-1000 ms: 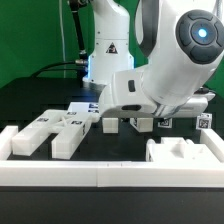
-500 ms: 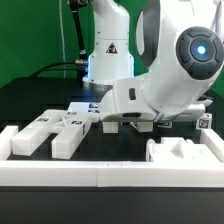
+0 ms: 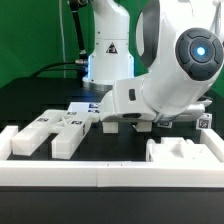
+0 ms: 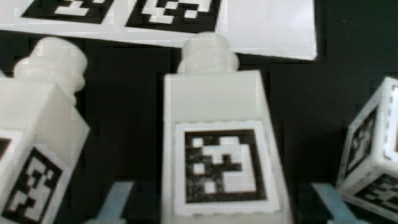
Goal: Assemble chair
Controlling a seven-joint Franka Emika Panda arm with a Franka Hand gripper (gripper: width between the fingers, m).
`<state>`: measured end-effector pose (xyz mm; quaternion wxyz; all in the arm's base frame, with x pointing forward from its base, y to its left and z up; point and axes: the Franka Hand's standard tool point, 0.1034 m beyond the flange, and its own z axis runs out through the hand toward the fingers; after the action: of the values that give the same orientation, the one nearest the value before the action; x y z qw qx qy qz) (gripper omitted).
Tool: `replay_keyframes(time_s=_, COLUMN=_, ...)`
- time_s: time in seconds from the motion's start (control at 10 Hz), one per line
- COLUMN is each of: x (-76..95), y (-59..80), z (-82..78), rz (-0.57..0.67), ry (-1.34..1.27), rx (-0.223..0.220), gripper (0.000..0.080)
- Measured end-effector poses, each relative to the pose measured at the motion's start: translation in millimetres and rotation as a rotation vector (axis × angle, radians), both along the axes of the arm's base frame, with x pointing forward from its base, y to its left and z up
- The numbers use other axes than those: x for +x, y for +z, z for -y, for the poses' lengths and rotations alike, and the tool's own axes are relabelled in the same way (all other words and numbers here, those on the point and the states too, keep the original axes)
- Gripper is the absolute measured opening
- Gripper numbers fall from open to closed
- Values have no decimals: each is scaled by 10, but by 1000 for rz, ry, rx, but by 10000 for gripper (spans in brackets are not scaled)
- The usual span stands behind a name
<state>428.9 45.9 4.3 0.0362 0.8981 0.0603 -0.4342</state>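
The chair is in loose white tagged pieces. In the wrist view one white leg piece lies between my gripper's two fingers, with a dark gap on each side, so the jaws stand open around it without touching. Another leg piece lies beside it, and a third piece shows at the frame edge. In the exterior view my gripper is low over the table, next to a group of flat and blocky chair pieces. The leg itself is mostly hidden there by the hand.
The marker board lies just past the leg's tip. A larger white chair piece sits at the front on the exterior view's right. A white rail borders the table's front edge. The robot base stands behind.
Since a second ago the arm has dropped slightly. Over the last half second nothing has visibly moved.
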Motion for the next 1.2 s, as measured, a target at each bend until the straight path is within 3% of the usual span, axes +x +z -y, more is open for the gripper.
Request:
replay_keyframes(time_s=0.2, x=15, y=5, z=-6, rz=3, ry=0, rx=1, gripper=288)
replay_keyframes(time_s=0.5, x=172, y=103, z=-46, rz=23, ry=-2, rx=2, gripper=288)
replay_keyframes(time_s=0.8, x=404, y=467, z=-137, rz=39, ry=3, rx=7, gripper=290)
replay_keyframes(time_s=1.0, x=502, y=613, z=-141, rz=80, ry=4, rx=15, gripper=290)
replay_keyframes(time_s=1.1, x=481, y=584, z=-138, rz=76, ry=4, rx=15, gripper=290)
replay_keyframes(time_s=1.2, x=567, y=545, z=-151, rz=140, ry=5, rx=24, gripper=290)
